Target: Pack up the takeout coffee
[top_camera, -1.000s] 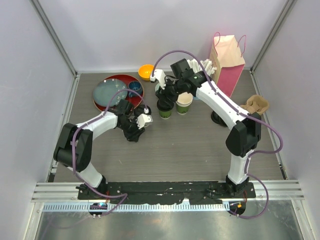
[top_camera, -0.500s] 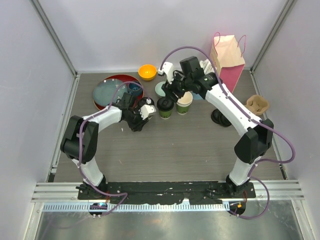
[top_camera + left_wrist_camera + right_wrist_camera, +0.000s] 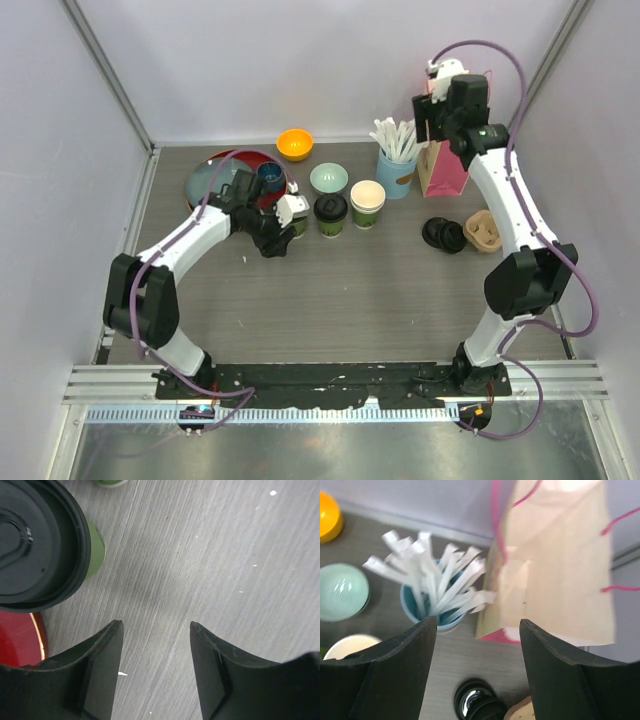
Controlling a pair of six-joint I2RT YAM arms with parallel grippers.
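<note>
Seems done lidding, with lidded green-patterned paper cup (image 3: 330, 213) and lidless cream-lined paper cup (image 3: 367, 201) side by side toward 12 o'clock, left gripper (image 3: 156, 626) released, empty, at their 9 o'clock, right gripper (image 3: 477, 622) likewise above the pink paper bag (image 3: 442, 170); calls next for gripping that bag.

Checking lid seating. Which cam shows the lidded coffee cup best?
Left wrist: the lidded cup fills the upper left corner, its black lid close and sharp, though cropped by the frame edge. Top external shows the whole cup, but small, beside the open cup. Right wrist misses it and catches only the open cup's rim.
</note>
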